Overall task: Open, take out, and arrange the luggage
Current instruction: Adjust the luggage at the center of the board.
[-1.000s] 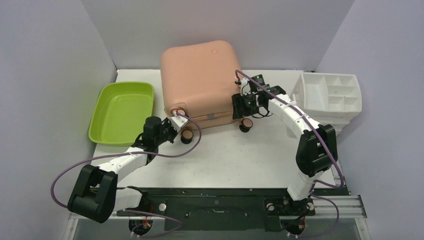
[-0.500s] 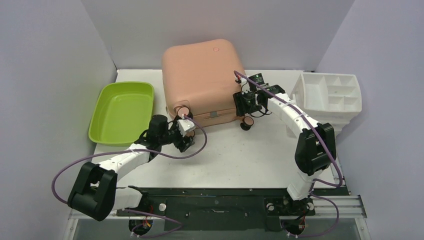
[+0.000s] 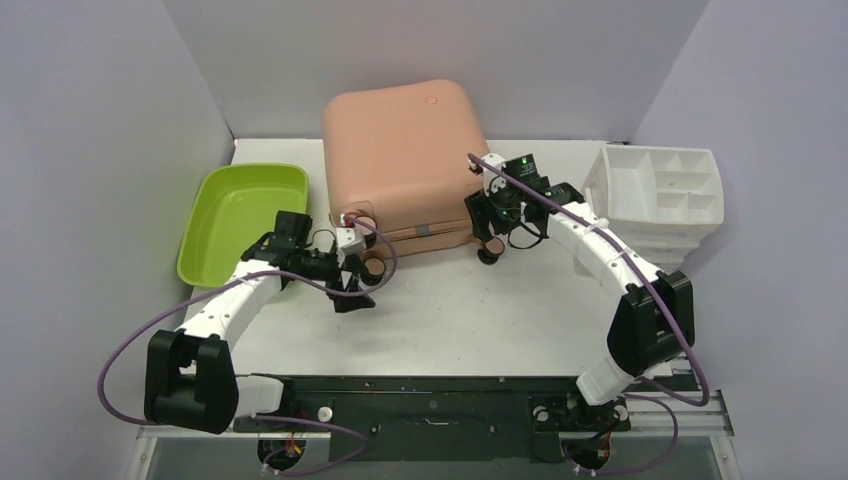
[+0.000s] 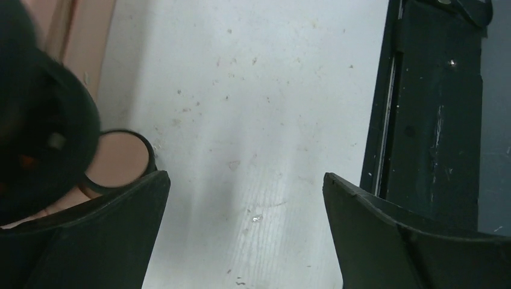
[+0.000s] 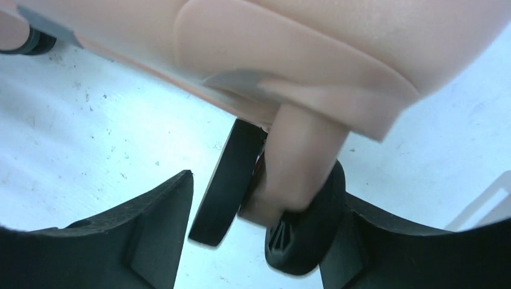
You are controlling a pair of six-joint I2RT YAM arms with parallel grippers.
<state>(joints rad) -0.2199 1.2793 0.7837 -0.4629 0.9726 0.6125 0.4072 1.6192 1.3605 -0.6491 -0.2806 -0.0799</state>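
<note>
Newly opened left gripper (image 4: 244,176) is gaping wide; right gripper (image 5: 265,186) is loosely straddling black caster wheel (image 5: 226,180) of salmon-pink hard-shell suitcase (image 3: 400,150).

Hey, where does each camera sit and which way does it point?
Top external: above, behind the bases, looking down on table, suitcase, left arm and right arm.
Left wrist: on the left gripper, facing down at table and black rail; both fingers show.
Right wrist: on the right gripper, facing the suitcase's underside; its fingers straddle a caster wheel.
Shared: top and right wrist both show that wheel.
</note>
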